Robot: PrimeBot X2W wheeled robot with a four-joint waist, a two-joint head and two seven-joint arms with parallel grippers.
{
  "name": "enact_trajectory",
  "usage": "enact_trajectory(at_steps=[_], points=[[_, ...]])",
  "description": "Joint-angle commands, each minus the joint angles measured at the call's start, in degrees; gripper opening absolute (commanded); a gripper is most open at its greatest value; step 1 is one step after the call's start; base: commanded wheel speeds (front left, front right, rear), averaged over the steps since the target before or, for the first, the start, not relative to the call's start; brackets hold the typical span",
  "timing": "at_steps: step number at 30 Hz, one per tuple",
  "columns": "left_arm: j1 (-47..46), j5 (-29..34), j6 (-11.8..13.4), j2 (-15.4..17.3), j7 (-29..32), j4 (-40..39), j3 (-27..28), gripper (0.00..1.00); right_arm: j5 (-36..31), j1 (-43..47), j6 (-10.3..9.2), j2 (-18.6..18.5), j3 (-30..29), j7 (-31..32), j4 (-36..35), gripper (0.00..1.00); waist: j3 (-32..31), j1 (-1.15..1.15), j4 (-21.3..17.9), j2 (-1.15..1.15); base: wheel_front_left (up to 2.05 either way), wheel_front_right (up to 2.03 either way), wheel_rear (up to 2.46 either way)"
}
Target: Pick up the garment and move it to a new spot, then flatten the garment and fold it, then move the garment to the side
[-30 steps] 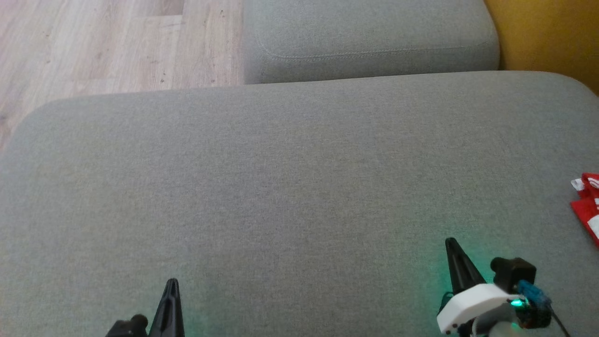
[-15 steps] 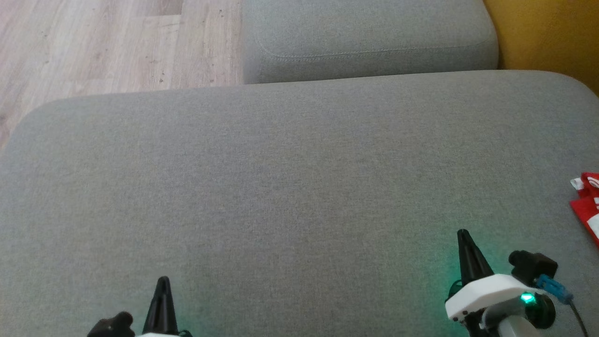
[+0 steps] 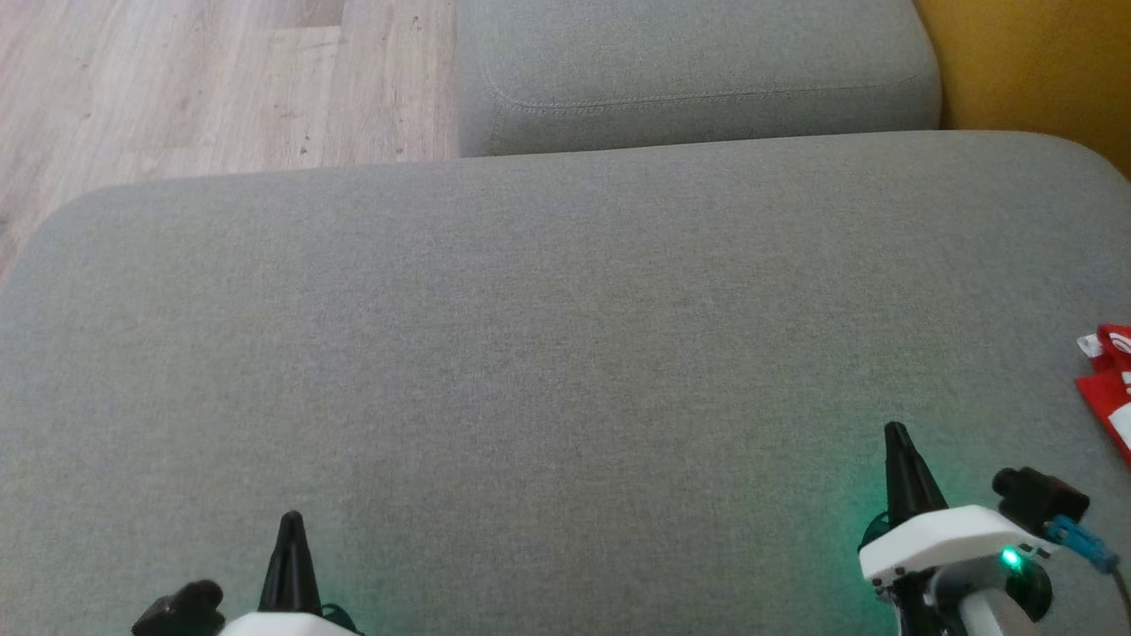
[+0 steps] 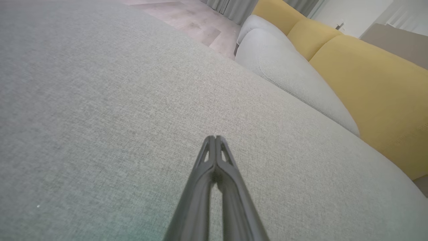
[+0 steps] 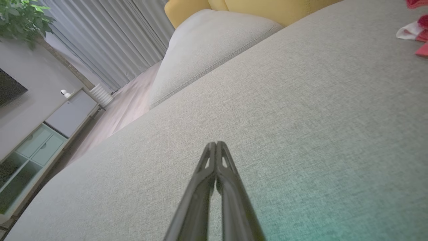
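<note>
A red and white garment (image 3: 1110, 389) lies at the far right edge of the grey cushion (image 3: 548, 336), cut off by the head view's border; a corner of the garment (image 5: 414, 31) also shows at the top right of the right wrist view. My left gripper (image 3: 289, 521) hovers low at the bottom left, shut with nothing in it; in its own view the left gripper (image 4: 214, 138) has both fingers pressed together. My right gripper (image 3: 896, 431) is at the bottom right, well to the left of the garment, and the right gripper (image 5: 214, 144) is shut and holds nothing.
A second grey cushion (image 3: 698, 79) sits behind the big one. Yellow sofa backs (image 4: 367, 77) rise at the right. Wooden floor (image 3: 177, 88) lies beyond the cushion's left rear edge. A low cabinet (image 5: 36, 140) and curtains (image 5: 110, 36) stand further off.
Both grippers have drifted outward: the left one to the left, the right one to the right and a little further up the view, toward the garment. Both stay shut.
</note>
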Motion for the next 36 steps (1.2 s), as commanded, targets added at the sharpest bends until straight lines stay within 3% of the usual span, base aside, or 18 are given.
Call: enact_trajectory(at_steps=[1, 36], points=[[-2.9, -1.6, -0.4, 0.0, 0.3, -1.9, 1.5, 0.0, 1.9, -2.2, -0.01, -0.1, -0.1, 0.4, -2.5, 0.0, 0.0, 0.0, 0.0, 0.0, 0.0, 0.0, 0.0], [-5.5, -22.4, -2.1, 0.1, 6.0, -4.3, 5.3, 0.0, 24.0, -1.9, -0.03, -0.1, -3.3, 6.0, -8.0, 0.0, 0.3, 0.0, -0.1, 0.0, 0.0, 0.0, 0.0]])
